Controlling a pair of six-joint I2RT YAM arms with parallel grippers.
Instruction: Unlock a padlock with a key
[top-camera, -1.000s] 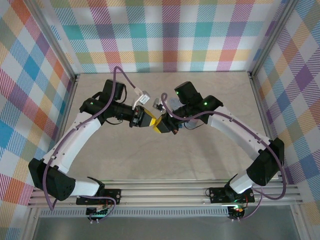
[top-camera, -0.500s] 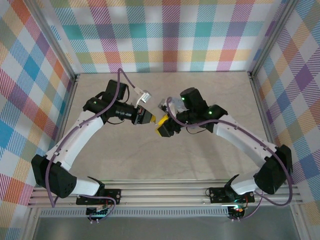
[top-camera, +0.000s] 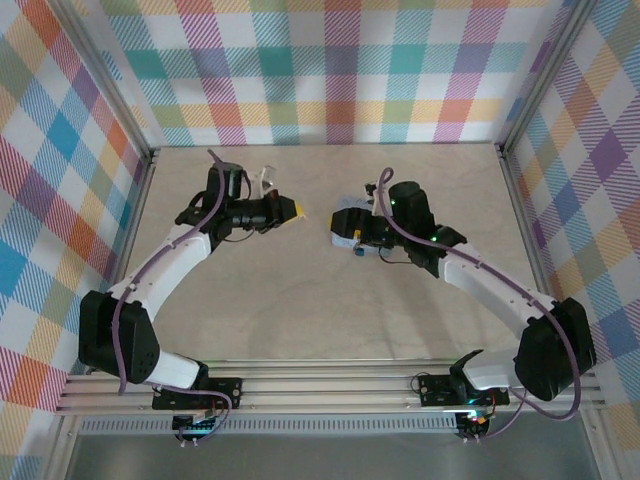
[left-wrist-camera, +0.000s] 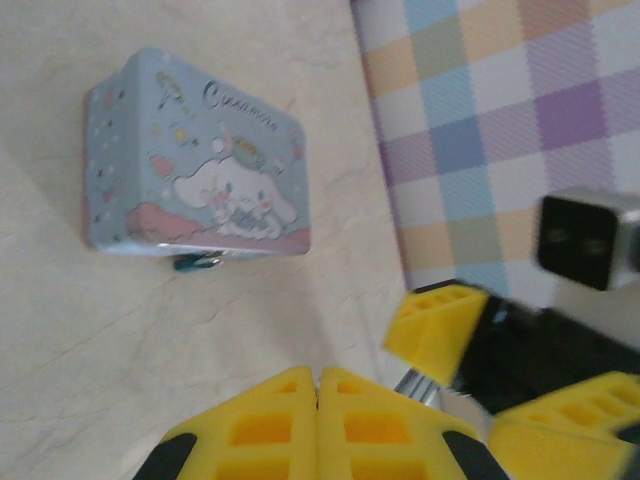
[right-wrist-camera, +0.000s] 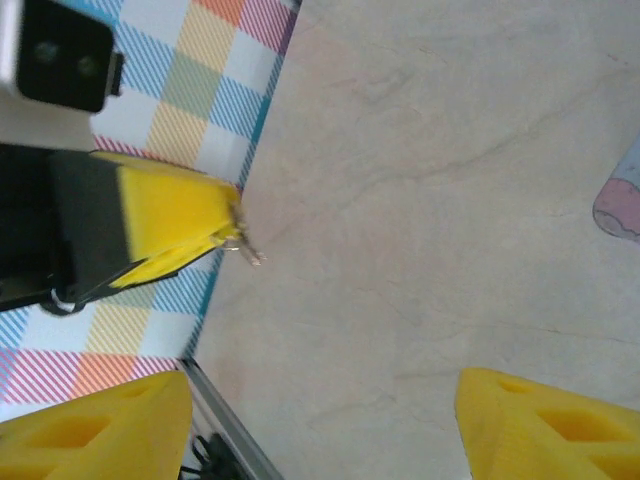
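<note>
Counter (top-camera: 300, 310): pale, marble-patterned surface, walled on three sides by checked panels (top-camera: 330, 60). Box (left-wrist-camera: 195, 165): pale blue tin with a cartoon-printed lid and a pink lower band. It lies flat on the counter toward the far middle with its lid closed, so the contents cannot be seen. In the overhead view it sits just under the right arm's wrist. Right hand (right-wrist-camera: 320, 425): the yellow fingers stand wide apart with nothing between them, only bare counter below. It hovers high above the box, a pink corner of which shows at the edge of its own camera view. Left hand (left-wrist-camera: 318, 420): the yellow fingers are pressed together, pinching the key. It is held above the counter, left of the box and well apart from it, pointing toward the right hand. Padlock (left-wrist-camera: 198, 262): tiny and dark blue-green, lying against the box's front edge at the counter; whether its shackle is closed cannot be told. Key (right-wrist-camera: 247, 252): a thin greyish metal sliver, its tip protruding from the left hand's fingertips, clear of the padlock.
</note>
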